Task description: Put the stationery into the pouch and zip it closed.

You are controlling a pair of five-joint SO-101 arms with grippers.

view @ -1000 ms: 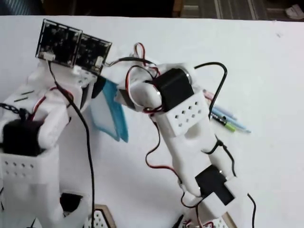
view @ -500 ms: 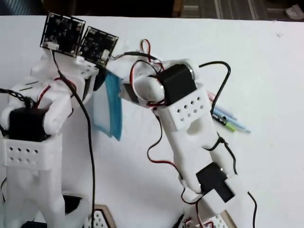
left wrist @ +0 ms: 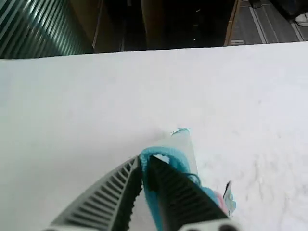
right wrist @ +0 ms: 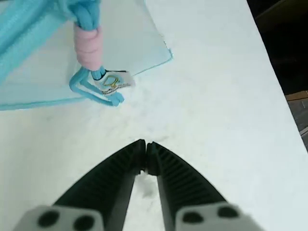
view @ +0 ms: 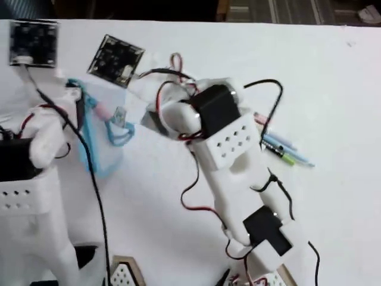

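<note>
The translucent blue pouch (view: 98, 140) lies at the left of the table, with a pink bead (view: 102, 110) and a blue cord loop (view: 121, 134) on it. My left gripper (left wrist: 144, 166) is shut on the pouch's (left wrist: 182, 144) blue edge. My right gripper (right wrist: 145, 150) is shut with nothing in it, just above the table and a short way from the pouch (right wrist: 110, 45). The bead (right wrist: 87, 41) and the tagged cord loop (right wrist: 98, 86) lie ahead of it. Several pens (view: 284, 149) lie at the right, partly hidden behind the right arm (view: 229, 143).
The white table (view: 333, 89) has free room at the right and far side. Its far edge (left wrist: 159, 50) meets a dark floor. Two camera boards (view: 34, 42) stand over the arms' wrists, and loose cables (view: 193, 185) trail by the right arm.
The left arm has swung left, taking the pouch with it. The pouch, earlier hanging edge-up between the two arms, is now spread out left of the right gripper.
</note>
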